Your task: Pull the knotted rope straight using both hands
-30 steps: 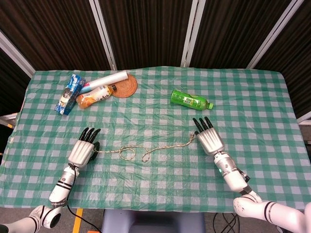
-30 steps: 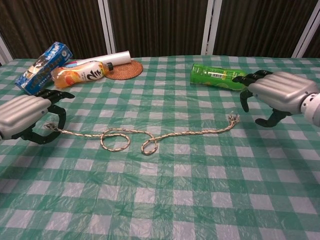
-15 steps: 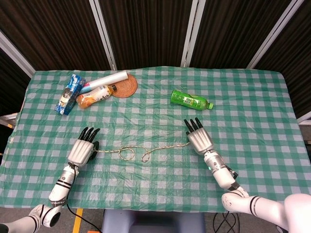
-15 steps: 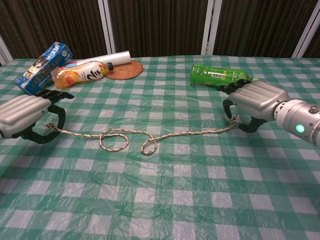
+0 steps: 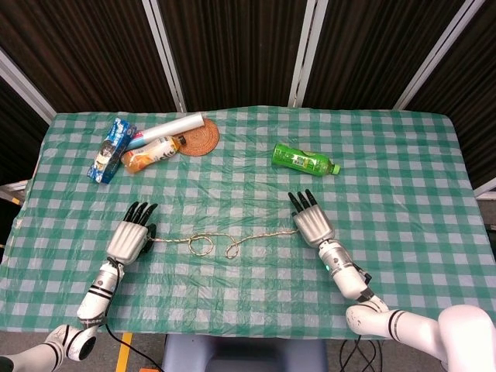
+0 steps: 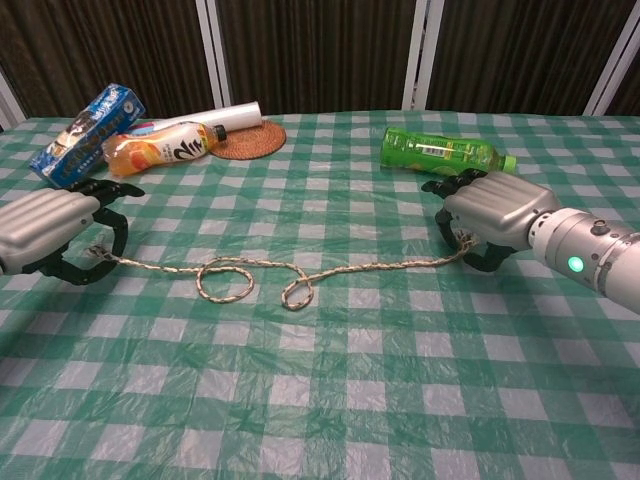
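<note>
A thin tan rope (image 5: 256,235) (image 6: 380,267) lies across the checked cloth, with two loose loops (image 5: 203,246) (image 6: 228,280) near its middle. My left hand (image 5: 130,239) (image 6: 50,230) sits at the rope's left end, which is pinched under its curled dark fingers. My right hand (image 5: 311,222) (image 6: 495,212) is down at the rope's right end. Its fingers arch down on one side of the rope tip and its thumb on the other, and they nearly meet.
A green bottle (image 5: 304,160) (image 6: 440,152) lies just behind my right hand. At the far left are an orange drink bottle (image 5: 151,153) (image 6: 160,147), a blue carton (image 5: 111,149) (image 6: 85,122), a white roll (image 5: 170,125) and a round woven coaster (image 5: 201,138).
My right hand has moved left and down, from beside the rope's right end to directly over it. My left hand has edged slightly left with its end of the rope.
</note>
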You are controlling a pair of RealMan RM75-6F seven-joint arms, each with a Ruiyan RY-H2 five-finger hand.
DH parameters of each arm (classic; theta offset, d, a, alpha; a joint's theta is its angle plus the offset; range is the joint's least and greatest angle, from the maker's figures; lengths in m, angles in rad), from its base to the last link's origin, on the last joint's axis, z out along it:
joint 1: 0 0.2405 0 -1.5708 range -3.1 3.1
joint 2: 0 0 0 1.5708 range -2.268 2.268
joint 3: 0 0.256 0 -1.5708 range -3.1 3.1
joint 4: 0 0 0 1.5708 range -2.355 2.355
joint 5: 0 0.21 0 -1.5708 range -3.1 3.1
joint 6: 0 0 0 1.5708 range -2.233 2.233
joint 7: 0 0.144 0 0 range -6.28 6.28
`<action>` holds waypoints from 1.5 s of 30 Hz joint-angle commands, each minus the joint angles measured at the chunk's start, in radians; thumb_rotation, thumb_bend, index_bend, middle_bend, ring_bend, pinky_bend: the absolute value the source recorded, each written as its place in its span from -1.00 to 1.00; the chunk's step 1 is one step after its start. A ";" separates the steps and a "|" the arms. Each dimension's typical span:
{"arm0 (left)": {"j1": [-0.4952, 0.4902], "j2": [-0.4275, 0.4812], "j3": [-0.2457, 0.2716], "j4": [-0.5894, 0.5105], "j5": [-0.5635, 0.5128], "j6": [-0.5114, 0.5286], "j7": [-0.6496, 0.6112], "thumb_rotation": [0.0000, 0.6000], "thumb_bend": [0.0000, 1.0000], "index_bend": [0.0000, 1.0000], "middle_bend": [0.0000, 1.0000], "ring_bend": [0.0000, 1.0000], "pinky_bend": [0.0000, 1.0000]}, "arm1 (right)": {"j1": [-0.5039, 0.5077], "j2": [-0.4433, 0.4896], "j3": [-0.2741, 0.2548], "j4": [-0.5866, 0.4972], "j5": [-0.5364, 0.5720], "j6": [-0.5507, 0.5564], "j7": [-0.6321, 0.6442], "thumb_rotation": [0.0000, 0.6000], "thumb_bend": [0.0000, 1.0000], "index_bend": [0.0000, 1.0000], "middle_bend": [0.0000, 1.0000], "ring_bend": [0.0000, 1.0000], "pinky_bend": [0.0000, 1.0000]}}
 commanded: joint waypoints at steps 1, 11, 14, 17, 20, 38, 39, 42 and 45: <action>0.000 -0.001 0.001 0.004 0.000 -0.002 -0.003 1.00 -0.14 0.23 -0.87 -1.00 -0.97 | 0.003 -0.005 -0.005 0.009 0.007 0.001 -0.007 1.00 -0.01 0.21 -1.00 -1.00 -1.00; 0.000 -0.002 0.003 0.013 0.001 -0.002 -0.015 1.00 -0.14 0.23 -0.87 -1.00 -0.97 | 0.011 -0.018 -0.013 0.021 0.045 0.003 -0.034 1.00 -0.01 0.24 -1.00 -1.00 -1.00; 0.000 -0.002 0.002 0.013 0.002 0.001 -0.017 1.00 -0.14 0.23 -0.87 -1.00 -0.97 | 0.013 -0.020 -0.016 0.022 0.046 0.011 -0.039 1.00 0.02 0.30 -1.00 -1.00 -1.00; 0.001 0.000 0.002 0.012 0.002 0.004 -0.016 1.00 -0.14 0.23 -0.87 -1.00 -0.97 | 0.012 -0.020 -0.020 0.024 0.045 0.021 -0.041 1.00 0.15 0.40 -0.95 -1.00 -1.00; 0.001 0.002 0.001 0.010 0.001 0.005 -0.016 1.00 -0.14 0.24 -0.87 -1.00 -0.97 | 0.011 -0.015 -0.021 0.022 0.050 0.026 -0.042 1.00 0.20 0.48 -0.92 -1.00 -1.00; 0.034 0.068 0.006 -0.006 -0.003 0.039 -0.013 1.00 -0.14 0.24 -0.87 -1.00 -0.97 | -0.114 0.241 -0.066 -0.131 0.013 0.141 0.090 1.00 0.24 0.51 -0.89 -1.00 -1.00; 0.036 0.070 0.007 -0.004 -0.003 0.039 -0.013 1.00 -0.14 0.24 -0.87 -1.00 -0.97 | -0.122 0.254 -0.069 -0.132 0.011 0.145 0.103 1.00 0.24 0.51 -0.89 -1.00 -1.00; 0.041 0.075 0.010 0.003 -0.005 0.037 -0.014 1.00 -0.14 0.24 -0.87 -1.00 -0.97 | -0.149 0.291 -0.077 -0.132 0.003 0.156 0.148 1.00 0.24 0.51 -0.89 -1.00 -1.00; 0.045 0.077 0.011 0.012 -0.008 0.034 -0.016 1.00 -0.14 0.24 -0.87 -1.00 -0.97 | -0.170 0.317 -0.085 -0.122 -0.003 0.158 0.194 1.00 0.24 0.51 -0.89 -1.00 -1.00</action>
